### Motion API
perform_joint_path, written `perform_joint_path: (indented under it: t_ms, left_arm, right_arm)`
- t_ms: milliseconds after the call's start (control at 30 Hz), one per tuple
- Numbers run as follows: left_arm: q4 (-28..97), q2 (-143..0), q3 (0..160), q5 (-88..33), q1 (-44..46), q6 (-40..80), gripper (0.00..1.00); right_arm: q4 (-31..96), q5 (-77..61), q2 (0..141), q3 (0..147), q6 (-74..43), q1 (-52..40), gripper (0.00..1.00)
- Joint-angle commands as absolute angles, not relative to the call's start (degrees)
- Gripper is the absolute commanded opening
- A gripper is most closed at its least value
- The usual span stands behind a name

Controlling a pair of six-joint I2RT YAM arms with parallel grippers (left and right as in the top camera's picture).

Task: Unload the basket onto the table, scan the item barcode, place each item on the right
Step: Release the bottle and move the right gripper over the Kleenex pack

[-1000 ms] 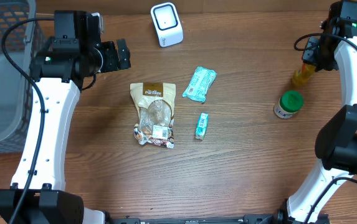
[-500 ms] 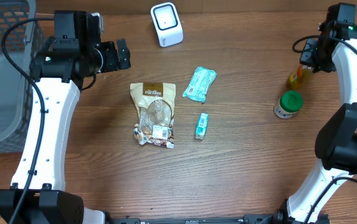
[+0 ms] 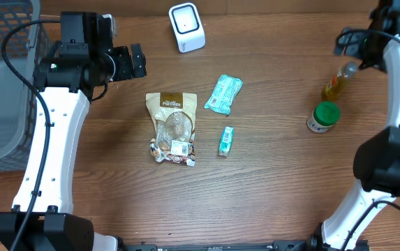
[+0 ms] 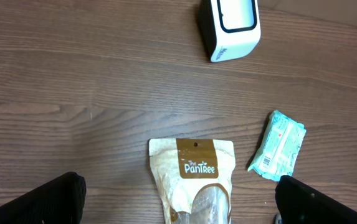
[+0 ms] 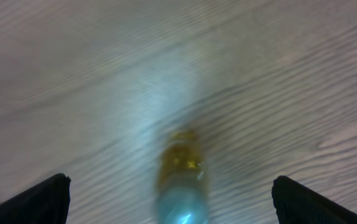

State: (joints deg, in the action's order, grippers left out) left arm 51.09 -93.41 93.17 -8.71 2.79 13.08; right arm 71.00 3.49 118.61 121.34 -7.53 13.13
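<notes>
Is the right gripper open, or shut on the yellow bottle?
Open. The right gripper shows both fingers far apart, with the yellow bottle untouched between them.

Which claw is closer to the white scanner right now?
Left. The left claw hangs open a short way left of the scanner; the right claw is far across the table, by the yellow bottle.

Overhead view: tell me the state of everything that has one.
Left claw: open, empty.
Right claw: open, above the yellow bottle, not gripping it.
Yellow bottle: standing, cap on.
Green-lid jar: upright, lid on.
Brown pouch: lying flat, label up.
Teal packet: lying flat.
Small teal box: lying flat.
Scanner: standing upright.
</notes>
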Motion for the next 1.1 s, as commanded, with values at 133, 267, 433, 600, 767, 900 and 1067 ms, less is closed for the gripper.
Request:
perform_joint_path:
  t_ms: [133,267,433,600,767,900,1067]
  left_arm:
    - [51.0,-93.4,93.9,-8.4,3.0,11.7,0.99]
    - [51.0,-93.4,93.9,-8.4,3.0,11.7,1.0]
    - [51.0,-93.4,93.9,-8.4,3.0,11.7,1.0]
    - [51.0,-93.4,93.9,-8.4,3.0,11.7,1.0]
    - [51.0,-93.4,93.9,-8.4,3.0,11.8,1.0]
    - [51.0,-93.4,93.9,-8.4,3.0,11.7,0.99]
    - [51.0,-93.4,93.9,-8.4,3.0,11.8,0.99]
  right_arm:
    - [79.9,-16.3,109.2,125.8,-10.7,11.7,1.0]
    - [85.6,-16.8,108.9,125.5,-10.7,8.3,1.0]
    - [89.3,-16.6,109.0,122.5,-10.7,1.2,1.0]
    - [89.1,-16.6,109.0,117.8,-10.7,-5.4,1.0]
    - [87.2,-16.6,109.0,112.1,-10.8,-10.4,1.0]
    - [84.1,-16.6,109.0,107.2,-12.1,-14.2,1.0]
    - [81.2,-16.6,109.1,102.6,-14.3,-17.7,1.0]
